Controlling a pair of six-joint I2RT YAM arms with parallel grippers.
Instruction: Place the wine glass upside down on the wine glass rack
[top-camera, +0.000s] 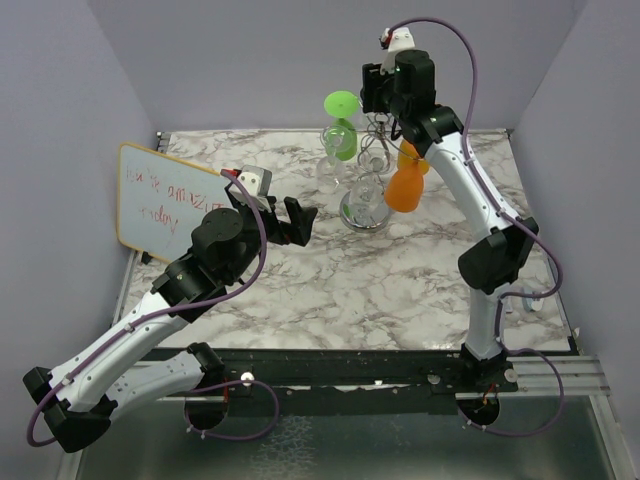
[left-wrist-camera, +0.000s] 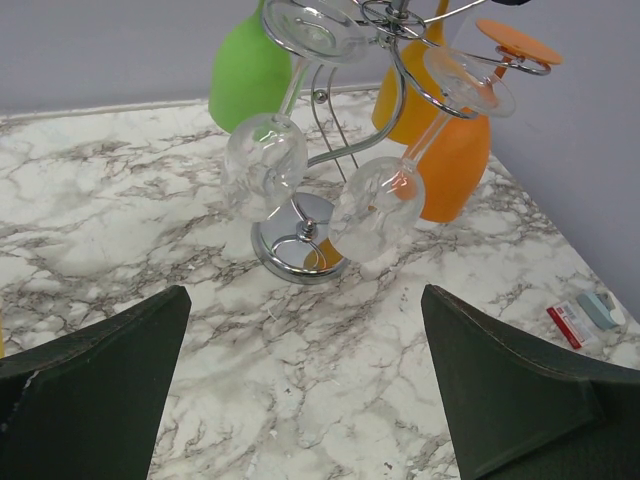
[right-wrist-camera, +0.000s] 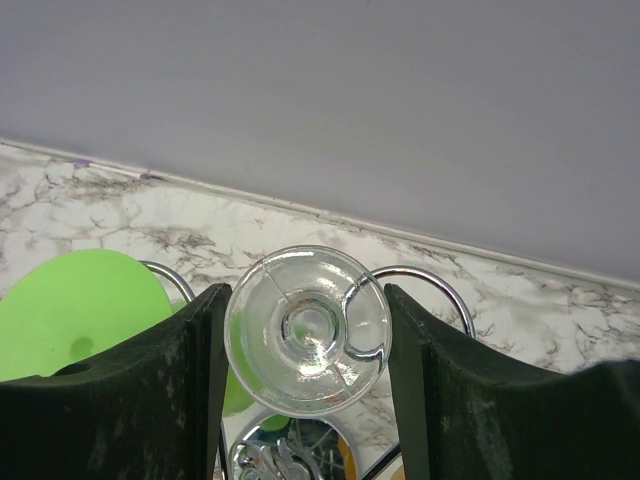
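A whiteboard leans at the left edge of the marble surface. The left gripper hovers spread wide, holding nothing. On the wine glass rack, 2 clear, 1 green, 1 orange and 1 yellow-orange glass hang inverted. Above it, the right gripper is closed, its fingers holding the wine glass foot seated in a wire curl.

Bright, even light; soft shadows, glare on chrome

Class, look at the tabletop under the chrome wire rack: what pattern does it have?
White marble with grey veins on the tabletop beneath the chrome wire rack; the left wrist view shows it best.
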